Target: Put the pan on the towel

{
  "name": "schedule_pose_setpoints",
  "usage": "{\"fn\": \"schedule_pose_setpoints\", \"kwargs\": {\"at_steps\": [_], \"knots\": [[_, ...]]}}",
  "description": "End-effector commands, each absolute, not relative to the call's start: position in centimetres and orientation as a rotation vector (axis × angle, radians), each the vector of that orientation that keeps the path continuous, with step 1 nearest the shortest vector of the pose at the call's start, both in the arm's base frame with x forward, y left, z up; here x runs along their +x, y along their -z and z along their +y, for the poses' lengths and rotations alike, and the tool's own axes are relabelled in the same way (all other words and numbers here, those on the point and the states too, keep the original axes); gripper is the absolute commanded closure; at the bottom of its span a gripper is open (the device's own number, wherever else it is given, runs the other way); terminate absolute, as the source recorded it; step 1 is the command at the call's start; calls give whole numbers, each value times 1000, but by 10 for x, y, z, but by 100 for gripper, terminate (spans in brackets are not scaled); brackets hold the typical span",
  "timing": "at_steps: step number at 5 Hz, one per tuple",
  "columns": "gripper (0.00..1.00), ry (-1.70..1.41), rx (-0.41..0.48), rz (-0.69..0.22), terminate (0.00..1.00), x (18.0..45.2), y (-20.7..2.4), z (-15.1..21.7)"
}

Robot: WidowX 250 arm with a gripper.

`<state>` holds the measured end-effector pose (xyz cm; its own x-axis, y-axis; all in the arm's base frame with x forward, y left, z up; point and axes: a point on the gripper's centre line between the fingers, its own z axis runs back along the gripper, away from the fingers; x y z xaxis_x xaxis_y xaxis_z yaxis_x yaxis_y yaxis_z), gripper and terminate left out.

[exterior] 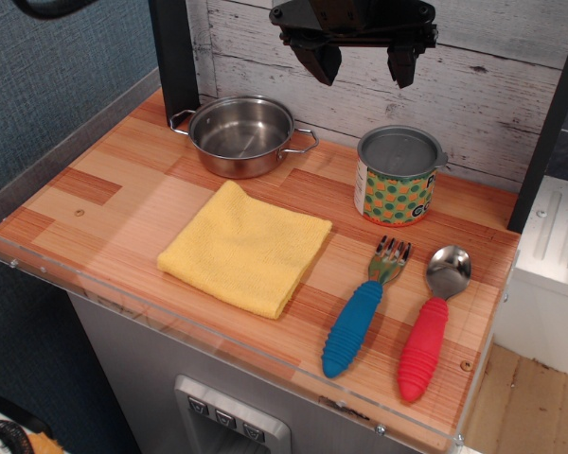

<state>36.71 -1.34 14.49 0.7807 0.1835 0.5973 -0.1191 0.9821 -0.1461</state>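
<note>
The pan [241, 134] is a small shiny steel pot with two wire loop handles. It stands empty at the back of the wooden tabletop, left of centre. The towel [245, 248] is a square yellow fuzzy cloth lying flat just in front of the pan, apart from it. My gripper [362, 64] hangs high at the top of the view, above the gap between the pan and a can. Its two black fingers are spread apart and hold nothing.
A metal can with a green-orange dotted label [398, 175] stands at the back right. A blue-handled fork [362, 312] and a red-handled spoon [432, 323] lie at the front right. A clear rim [218, 333] edges the wooden table. A dark post [175, 57] stands behind the pan.
</note>
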Motion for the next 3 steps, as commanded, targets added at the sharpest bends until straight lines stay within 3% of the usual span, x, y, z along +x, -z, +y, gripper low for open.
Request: {"fn": "schedule_pose_setpoints", "kwargs": {"at_steps": [1, 2, 3], "knots": [[0, -164, -102, -655, 0, 367, -145, -13], [0, -78, -26, -598, 0, 351, -144, 12], [0, 102, -11, -618, 0, 335, -147, 34]]}}
